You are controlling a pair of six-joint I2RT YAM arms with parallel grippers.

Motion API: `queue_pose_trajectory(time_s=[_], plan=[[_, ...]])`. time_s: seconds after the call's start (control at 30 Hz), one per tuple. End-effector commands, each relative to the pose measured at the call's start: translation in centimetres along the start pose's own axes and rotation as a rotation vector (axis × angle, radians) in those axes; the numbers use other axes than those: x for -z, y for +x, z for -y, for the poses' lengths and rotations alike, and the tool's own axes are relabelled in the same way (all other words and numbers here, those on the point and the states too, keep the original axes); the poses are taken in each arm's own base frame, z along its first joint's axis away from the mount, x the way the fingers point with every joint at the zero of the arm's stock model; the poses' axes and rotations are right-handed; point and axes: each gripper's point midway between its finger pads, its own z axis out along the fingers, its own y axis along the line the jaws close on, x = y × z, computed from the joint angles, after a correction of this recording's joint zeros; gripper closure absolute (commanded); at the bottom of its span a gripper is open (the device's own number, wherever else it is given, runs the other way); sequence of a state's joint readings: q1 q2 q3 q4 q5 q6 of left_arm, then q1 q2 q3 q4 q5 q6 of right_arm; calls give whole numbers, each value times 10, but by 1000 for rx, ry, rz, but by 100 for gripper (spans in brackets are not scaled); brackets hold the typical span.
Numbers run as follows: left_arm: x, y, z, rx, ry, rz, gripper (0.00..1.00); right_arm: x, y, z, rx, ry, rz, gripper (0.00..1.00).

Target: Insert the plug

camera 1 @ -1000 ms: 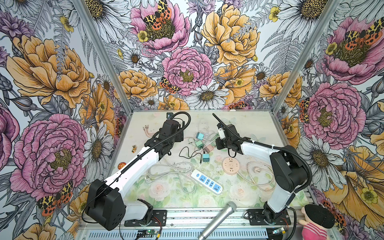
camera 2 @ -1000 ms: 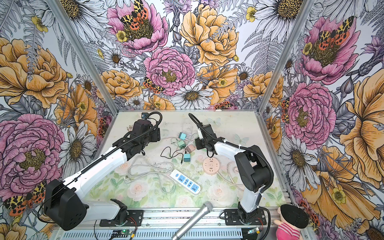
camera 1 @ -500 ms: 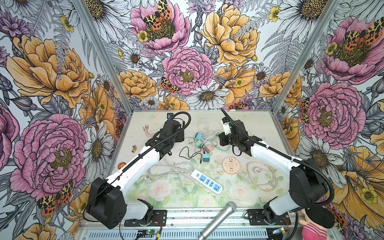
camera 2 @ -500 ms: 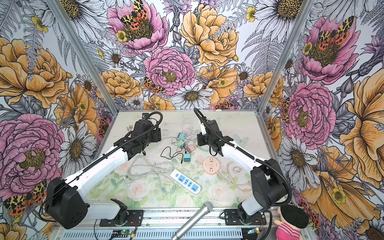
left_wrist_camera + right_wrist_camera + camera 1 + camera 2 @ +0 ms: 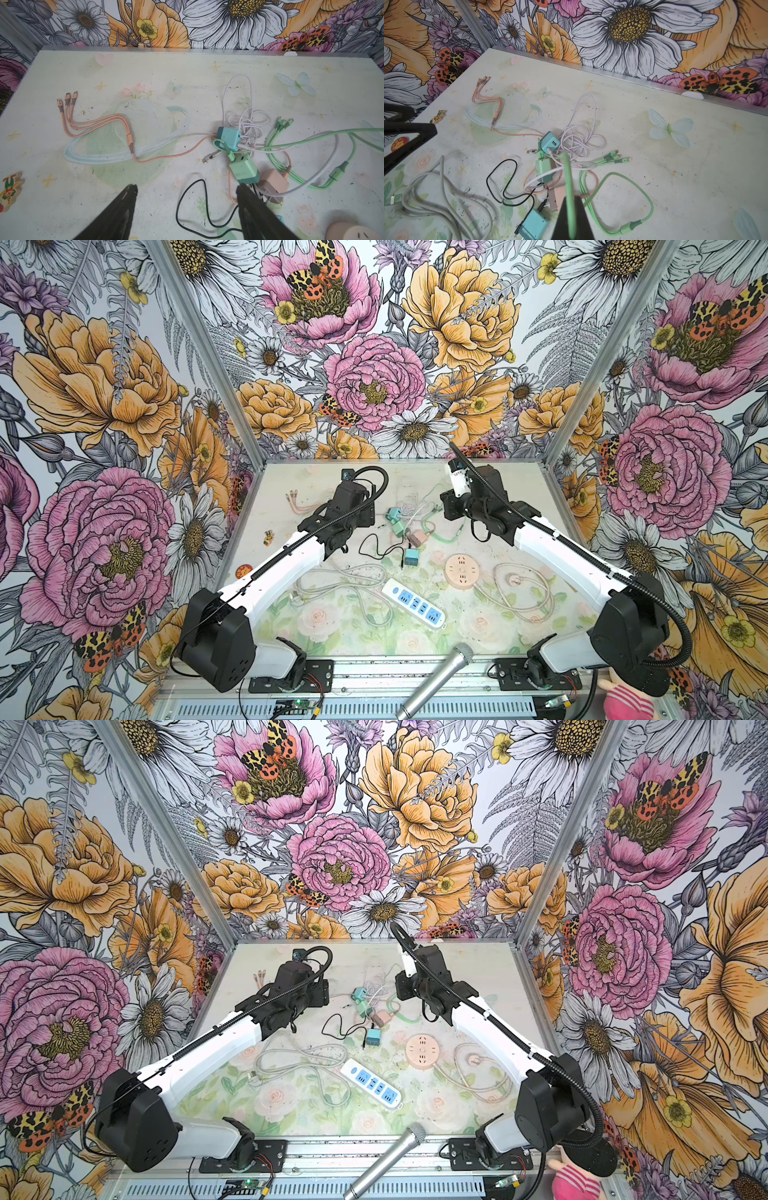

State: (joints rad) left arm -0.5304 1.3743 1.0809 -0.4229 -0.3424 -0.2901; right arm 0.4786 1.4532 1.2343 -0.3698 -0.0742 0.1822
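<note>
Mid-table lies a tangle of chargers: teal (image 5: 549, 142), green (image 5: 543, 169), pink (image 5: 557, 196) and blue (image 5: 534, 225). My right gripper (image 5: 572, 198) is shut on a green cable (image 5: 568, 176), which rises taut from the tangle. The cable's green plug (image 5: 231, 154) rests against the green charger (image 5: 244, 169); whether it is seated I cannot tell. My left gripper (image 5: 187, 187) hangs open over a black cable (image 5: 180, 199), left of the chargers, holding nothing. A white power strip (image 5: 413, 603) and a round pink socket (image 5: 461, 571) lie nearer the front.
A pink three-headed cable (image 5: 93, 124) sprawls at the back left. A white cable coil (image 5: 247, 122) lies behind the chargers. A thick grey cord (image 5: 345, 585) loops beside the strip, and another grey cord (image 5: 519, 593) right of the round socket. A microphone (image 5: 440, 676) sticks over the front rail.
The right arm's elbow has swung out to the right and its gripper has drawn back and up, still shut on the green cable. The left arm has hardly moved.
</note>
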Motion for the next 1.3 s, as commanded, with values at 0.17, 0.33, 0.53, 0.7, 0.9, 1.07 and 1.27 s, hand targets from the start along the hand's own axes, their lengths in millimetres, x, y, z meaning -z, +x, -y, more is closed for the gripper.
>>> queue_pose_trajectory(time_s=[0.17,0.33,0.53,0.7,0.9,1.07,1.27], plan=[[-13,1,29,17,72,-22,23,24,-70,-26,65,-91,150,100],[-24,6,42,17,102,-44,23,35,-98,-38,90,-132,209,100],[-42,10,58,41,148,-60,26,30,-101,-44,100,-160,205,100],[-50,5,77,64,226,-63,27,17,-83,-41,94,-152,159,100],[-44,-9,98,60,331,-44,27,5,-62,-35,87,-130,107,100],[-43,-5,101,54,343,-54,27,7,-62,-26,107,-80,115,100],[-51,6,101,69,341,-93,27,28,-84,-28,139,-68,181,100]])
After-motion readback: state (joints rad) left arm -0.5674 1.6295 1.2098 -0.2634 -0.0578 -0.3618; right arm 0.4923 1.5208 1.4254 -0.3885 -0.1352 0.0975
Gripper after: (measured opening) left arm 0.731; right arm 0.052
